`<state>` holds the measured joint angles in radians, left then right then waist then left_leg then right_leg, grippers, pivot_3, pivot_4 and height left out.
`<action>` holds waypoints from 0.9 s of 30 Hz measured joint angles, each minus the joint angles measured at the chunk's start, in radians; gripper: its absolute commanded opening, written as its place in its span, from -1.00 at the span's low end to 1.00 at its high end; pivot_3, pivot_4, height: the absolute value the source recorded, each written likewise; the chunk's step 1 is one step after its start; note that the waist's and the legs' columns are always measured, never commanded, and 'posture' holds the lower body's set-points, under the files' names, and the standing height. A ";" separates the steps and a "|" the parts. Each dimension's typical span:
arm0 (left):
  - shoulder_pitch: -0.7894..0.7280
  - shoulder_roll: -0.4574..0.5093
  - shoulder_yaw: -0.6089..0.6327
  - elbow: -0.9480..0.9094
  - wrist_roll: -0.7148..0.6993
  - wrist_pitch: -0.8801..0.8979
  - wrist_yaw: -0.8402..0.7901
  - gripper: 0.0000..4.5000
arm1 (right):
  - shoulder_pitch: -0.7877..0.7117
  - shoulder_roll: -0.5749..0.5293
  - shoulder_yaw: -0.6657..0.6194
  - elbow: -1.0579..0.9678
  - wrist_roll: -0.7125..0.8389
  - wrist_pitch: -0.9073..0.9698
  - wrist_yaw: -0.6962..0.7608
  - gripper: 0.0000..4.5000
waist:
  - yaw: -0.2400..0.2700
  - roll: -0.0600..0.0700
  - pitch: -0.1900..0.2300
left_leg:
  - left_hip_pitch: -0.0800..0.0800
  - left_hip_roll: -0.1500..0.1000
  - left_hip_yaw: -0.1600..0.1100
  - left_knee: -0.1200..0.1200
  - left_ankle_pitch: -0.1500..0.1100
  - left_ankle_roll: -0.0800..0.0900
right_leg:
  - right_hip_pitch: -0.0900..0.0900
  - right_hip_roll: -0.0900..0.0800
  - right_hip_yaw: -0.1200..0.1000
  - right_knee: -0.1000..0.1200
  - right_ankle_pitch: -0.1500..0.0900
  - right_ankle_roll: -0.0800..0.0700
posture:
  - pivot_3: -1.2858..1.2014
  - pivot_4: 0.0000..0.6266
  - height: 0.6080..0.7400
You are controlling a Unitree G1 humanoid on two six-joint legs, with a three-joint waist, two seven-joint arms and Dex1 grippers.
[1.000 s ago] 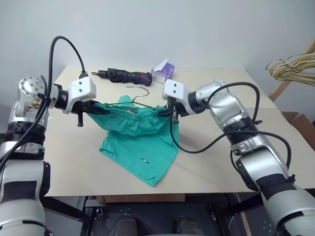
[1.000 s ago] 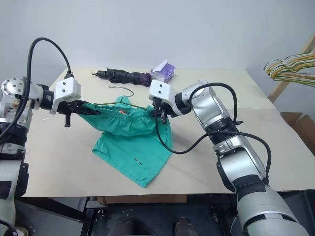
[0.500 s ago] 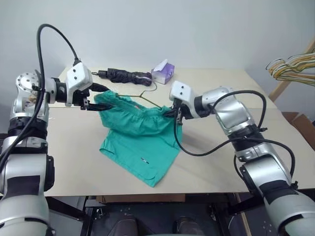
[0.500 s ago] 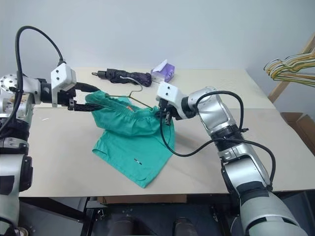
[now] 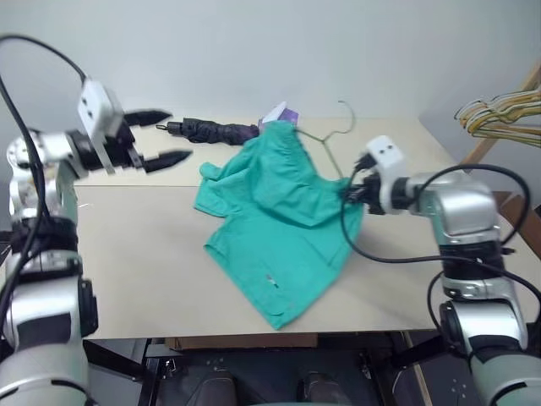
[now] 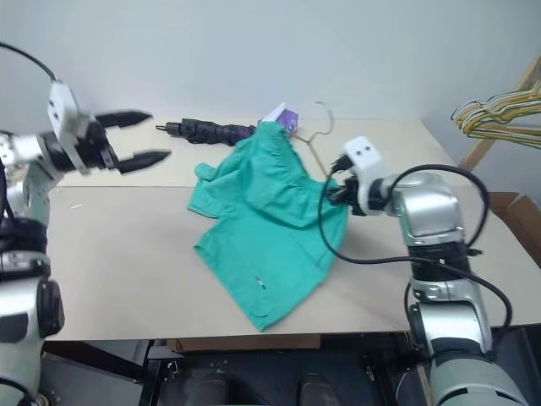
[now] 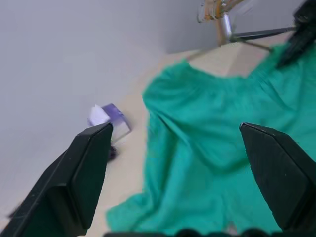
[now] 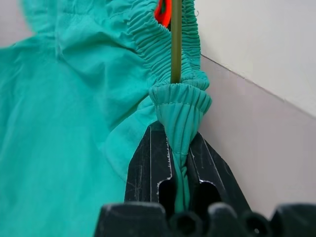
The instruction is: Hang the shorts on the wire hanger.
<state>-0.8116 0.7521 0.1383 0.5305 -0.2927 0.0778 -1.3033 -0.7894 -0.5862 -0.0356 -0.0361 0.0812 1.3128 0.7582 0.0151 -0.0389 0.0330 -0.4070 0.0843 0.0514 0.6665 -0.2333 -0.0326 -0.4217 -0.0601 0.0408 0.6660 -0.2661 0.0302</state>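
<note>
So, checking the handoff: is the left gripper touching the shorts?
Apart. In the left eye view the left gripper is open, with bare table between it and the shorts.

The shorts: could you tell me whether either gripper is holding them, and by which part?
The right gripper pinches the shorts at a bunched bit of the waistband beside the wire hanger; the left gripper is open, holding nothing.
</note>
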 measured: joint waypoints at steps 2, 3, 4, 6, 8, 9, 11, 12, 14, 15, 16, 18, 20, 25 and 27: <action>0.072 -0.031 0.003 -0.109 -0.044 0.079 0.028 0.97 | 0.017 -0.011 -0.073 -0.059 -0.004 0.156 -0.062 -1.00 | -0.006 0.000 0.000 | 0.000 0.000 0.000 0.001 0.000 0.000 | 0.000 0.000 0.000 0.000 0.000 0.000 | 0.00 -1.00 1.00; 0.100 -0.057 0.004 -0.183 -0.081 0.118 0.044 0.97 | 0.027 -0.016 -0.112 -0.085 -0.007 0.226 -0.095 -1.00 | -0.008 0.000 0.000 | 0.000 0.000 0.000 0.001 0.000 0.000 | 0.001 0.000 0.000 0.000 0.000 0.000 | -0.01 -1.00 1.00; 0.116 -0.075 0.006 -0.238 -0.112 0.150 0.058 0.97 | 0.037 -0.017 -0.142 -0.103 -0.009 0.263 -0.125 -1.00 | -0.012 0.000 0.000 | 0.000 0.000 0.000 0.001 0.000 0.000 | 0.001 0.000 0.000 0.000 0.000 0.000 | -0.02 -1.00 1.00; 0.136 -0.096 0.017 -0.329 -0.166 0.198 0.087 0.97 | 0.061 -0.004 -0.213 -0.117 -0.016 0.294 -0.186 -1.00 | -0.025 0.000 0.000 | 0.001 0.000 0.000 0.001 0.000 0.000 | 0.001 0.000 0.001 0.000 0.000 0.000 | -0.04 -1.00 1.00; 0.145 -0.118 0.028 -0.391 -0.207 0.236 0.122 0.97 | 0.061 0.026 -0.314 -0.112 -0.047 0.294 -0.277 -1.00 | -0.040 0.003 -0.002 | 0.001 -0.001 0.000 0.001 0.000 0.000 | 0.001 0.000 0.001 0.000 0.000 0.000 | -0.05 -1.00 1.00; 0.145 -0.121 0.028 -0.401 -0.216 0.242 0.129 0.97 | 0.059 0.030 -0.336 -0.112 -0.059 0.294 -0.298 -1.00 | -0.045 0.003 -0.002 | 0.001 -0.001 0.000 0.001 0.000 0.000 | 0.001 0.000 0.001 0.000 0.000 0.000 | -0.06 -1.00 1.00; 0.149 -0.135 0.035 -0.423 -0.226 0.261 0.157 0.97 | 0.025 0.074 -0.417 -0.112 -0.114 0.294 -0.397 -1.00 | -0.065 0.005 -0.003 | 0.002 -0.001 -0.001 0.000 0.000 0.000 | 0.002 0.000 0.002 0.000 0.000 0.000 | -0.07 -1.00 1.00; 0.150 -0.144 0.035 -0.430 -0.227 0.267 0.166 0.97 | 0.001 0.102 -0.456 -0.111 -0.149 0.294 -0.443 -1.00 | -0.075 0.007 -0.004 | 0.002 -0.001 -0.001 0.000 0.000 0.000 | 0.002 0.000 0.002 0.000 0.000 0.000 | -0.07 -1.00 1.00; 0.151 -0.162 0.029 -0.436 -0.227 0.272 0.183 0.97 | -0.084 0.184 -0.552 -0.112 -0.233 0.294 -0.545 -1.00 | -0.094 0.010 -0.006 | 0.002 -0.001 -0.001 0.000 0.000 0.000 | 0.002 0.000 0.002 0.001 0.000 0.000 | -0.07 -1.00 1.00; 0.151 -0.171 0.023 -0.439 -0.227 0.274 0.188 0.97 | -0.125 0.212 -0.587 -0.113 -0.273 0.294 -0.596 -1.00 | -0.106 0.012 -0.007 | 0.003 -0.001 -0.001 0.000 0.000 0.000 | 0.002 0.000 0.002 0.001 0.000 0.000 | -0.07 -1.00 1.00; 0.151 -0.177 0.016 -0.442 -0.229 0.276 0.191 0.97 | -0.159 0.229 -0.612 -0.113 -0.308 0.294 -0.642 -1.00 | -0.118 0.013 -0.007 | 0.003 -0.001 -0.001 -0.001 0.000 0.000 | 0.002 0.000 0.002 0.001 0.000 0.000 | -0.07 -1.00 1.00; 0.151 -0.183 0.010 -0.445 -0.236 0.279 0.192 0.97 | -0.219 0.258 -0.658 -0.112 -0.369 0.294 -0.722 -1.00 | -0.135 0.014 -0.008 | 0.002 -0.001 -0.001 -0.001 0.000 0.000 | 0.001 0.000 0.002 0.001 0.000 0.000 | -0.07 -1.00 1.00; 0.151 -0.184 0.007 -0.455 -0.246 0.288 0.192 0.97 | -0.276 0.260 -0.713 -0.100 -0.417 0.294 -0.790 -1.00 | -0.145 0.016 -0.008 | 0.002 -0.001 -0.002 -0.001 0.000 0.000 | 0.001 0.000 0.002 0.000 0.000 0.000 | -0.07 -1.00 1.00; 0.151 -0.183 0.008 -0.490 -0.261 0.301 0.198 0.97 | -0.377 0.188 -0.790 -0.006 -0.467 0.294 -0.890 -1.00 | -0.165 0.019 -0.010 | 0.003 -0.001 -0.002 -0.002 0.000 0.000 | 0.003 -0.001 0.002 -0.001 0.000 0.000 | -0.06 -1.00 1.00; 0.161 -0.182 0.008 -0.516 -0.263 0.304 0.202 0.97 | -0.407 0.127 -0.806 0.050 -0.466 0.294 -0.905 -1.00 | -0.168 0.023 -0.010 | 0.004 -0.002 -0.002 -0.003 0.000 0.000 | 0.003 -0.001 0.003 -0.002 0.000 0.000 | -0.05 -1.00 1.00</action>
<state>-0.6508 0.5704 0.1462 0.0149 -0.5559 0.3819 -1.1014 -1.1967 -0.4595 -0.8417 0.0137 -0.3846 1.6069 -0.1468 -0.1529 -0.0163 0.0229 -0.4031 0.0828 0.0498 0.6633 -0.2332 -0.0324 -0.4185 -0.0609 0.0436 0.6644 -0.2661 0.0304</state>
